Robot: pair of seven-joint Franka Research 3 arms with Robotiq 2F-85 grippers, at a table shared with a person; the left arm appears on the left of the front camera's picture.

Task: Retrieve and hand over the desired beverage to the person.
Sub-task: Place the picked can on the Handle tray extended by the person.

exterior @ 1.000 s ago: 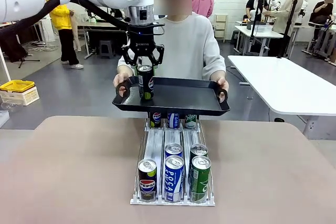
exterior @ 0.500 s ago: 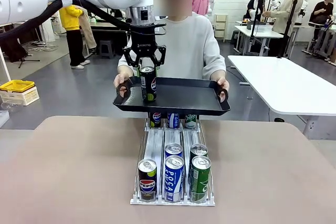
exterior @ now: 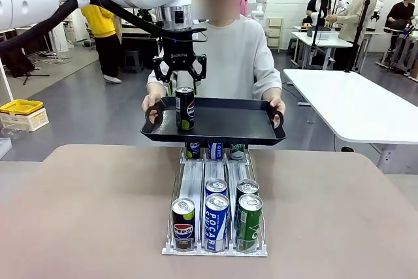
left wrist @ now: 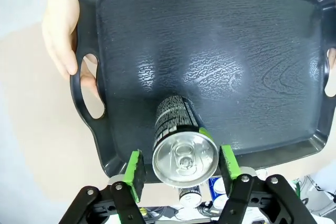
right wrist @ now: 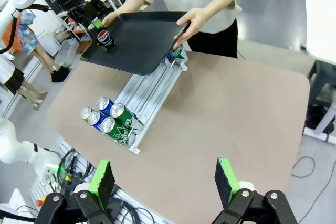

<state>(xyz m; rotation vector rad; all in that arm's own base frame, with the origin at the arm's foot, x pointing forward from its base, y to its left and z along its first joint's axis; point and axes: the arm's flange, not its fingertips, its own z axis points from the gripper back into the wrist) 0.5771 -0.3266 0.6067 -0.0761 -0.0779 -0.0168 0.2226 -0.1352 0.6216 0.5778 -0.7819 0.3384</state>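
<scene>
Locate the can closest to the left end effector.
In the front view, the can stands upright on the left part of the tray the person holds, just below the open left end effector.

Black left gripper (exterior: 182,80), lettering (exterior: 176,53) perhaps Robotiq

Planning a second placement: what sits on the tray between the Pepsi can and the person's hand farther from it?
Nothing. The tray is bare from the Pepsi can to that hand; front and left wrist views both show it.
</scene>
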